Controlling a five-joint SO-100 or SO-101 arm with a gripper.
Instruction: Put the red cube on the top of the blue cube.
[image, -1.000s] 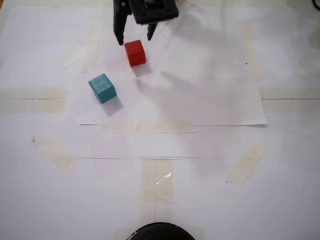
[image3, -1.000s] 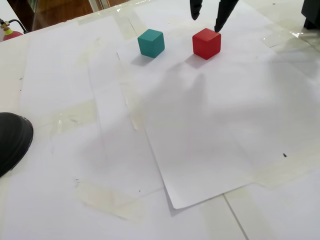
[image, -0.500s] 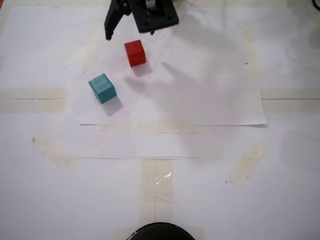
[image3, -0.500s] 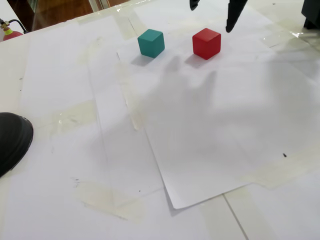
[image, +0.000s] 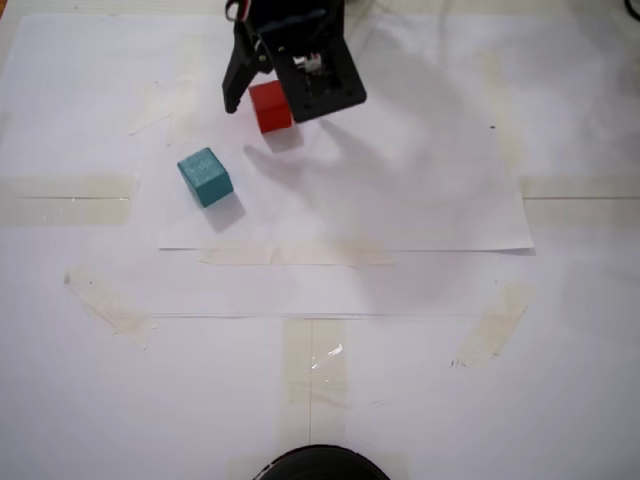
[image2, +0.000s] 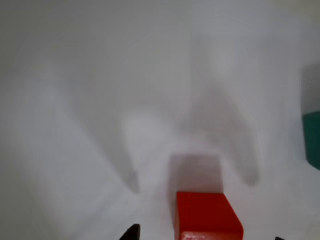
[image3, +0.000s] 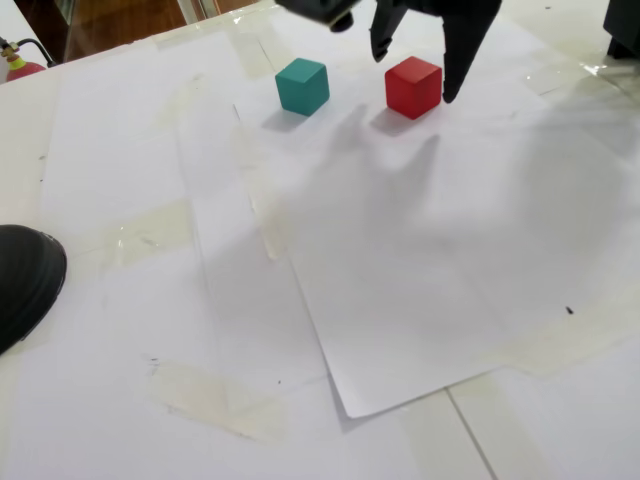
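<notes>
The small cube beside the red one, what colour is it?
Teal, a blue-green. The small matte teal cube shows best in a fixed view.

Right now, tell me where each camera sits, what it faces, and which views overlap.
A fixed view: high above the table, looking straight down; the tool straddles the red cube near the top edge.
Wrist view: rides on the arm, looking down past the fingertips at the red cube.
Another fixed view: low at a table corner, looking across; tool enters from above.
Shared: all three show the red cube and the blue cube.
</notes>
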